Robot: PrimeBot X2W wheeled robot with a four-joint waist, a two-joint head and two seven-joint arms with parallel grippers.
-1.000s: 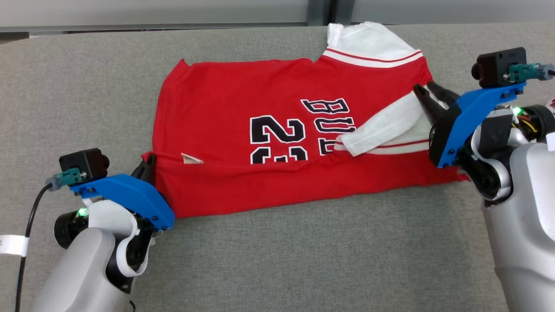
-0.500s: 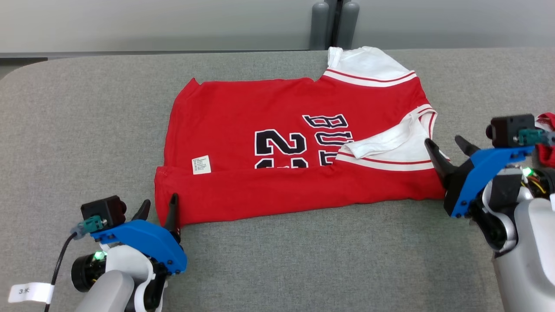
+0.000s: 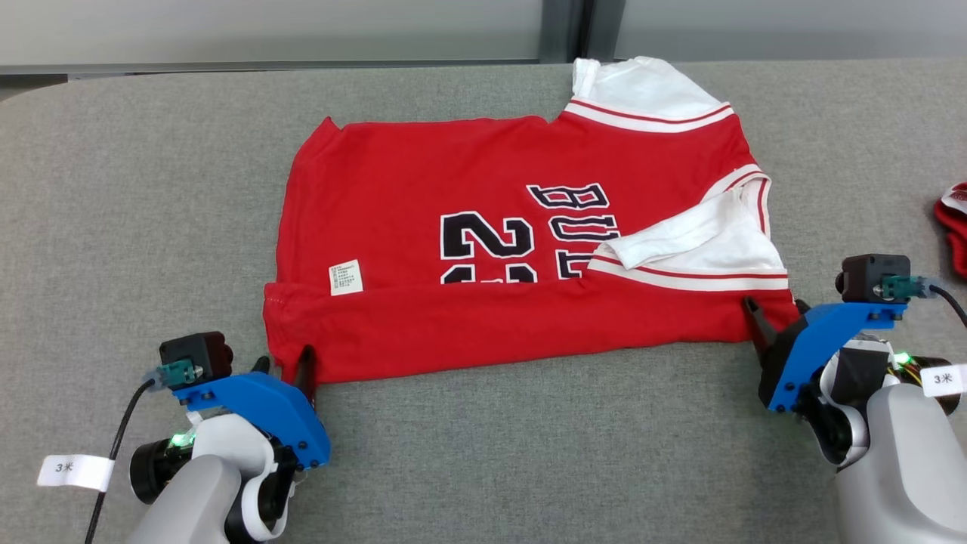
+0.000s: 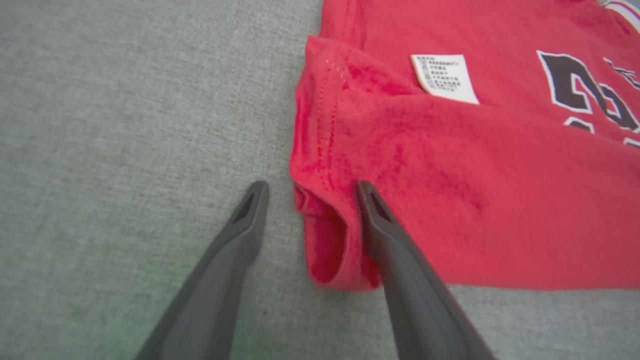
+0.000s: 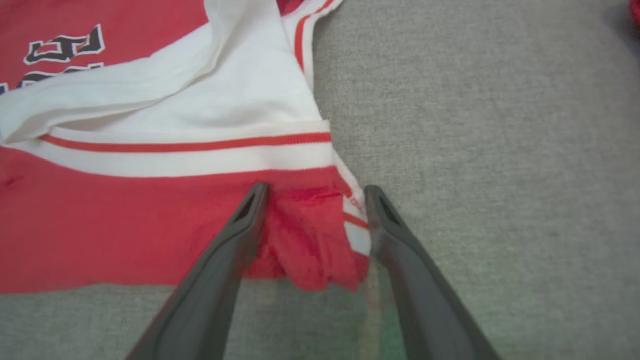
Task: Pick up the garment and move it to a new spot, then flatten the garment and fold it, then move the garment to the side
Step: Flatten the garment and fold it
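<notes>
The grey, felt-like table top point(image 3: 483, 453) carries everything; in its middle, nearer the far edge, lies the red short-sleeved jersey with white sleeves and black numerals point(image 3: 468, 174), spread sideways with its neck end toward the robot's right. Its near long edge is turned over onto the body as a red folded band point(image 3: 514, 332), which covers the lower half of the numerals, so the folding looks begun but not finished. One white sleeve with red stripes point(image 3: 680, 242) is laid in across the body, seemingly to keep the outline narrow, while the other white sleeve point(image 3: 642, 83) juts past the far edge, not yet tucked. The left gripper point(image 3: 284, 358) sits at the band's left corner and the right gripper point(image 3: 774, 306) at its right corner; I judge they are placed there so both ends can be lifted evenly for the next fold. In the left wrist view the left gripper point(image 4: 307, 187) has its fingers parted, straddling the bunched corner without pinching it; in the right wrist view the right gripper point(image 5: 316, 189) is likewise spread around its corner, cloth between the fingers but not clamped. A small white care label point(image 3: 345, 276) lies just above the band; a small red cloth item point(image 3: 953, 227) rests well apart at the right.
</notes>
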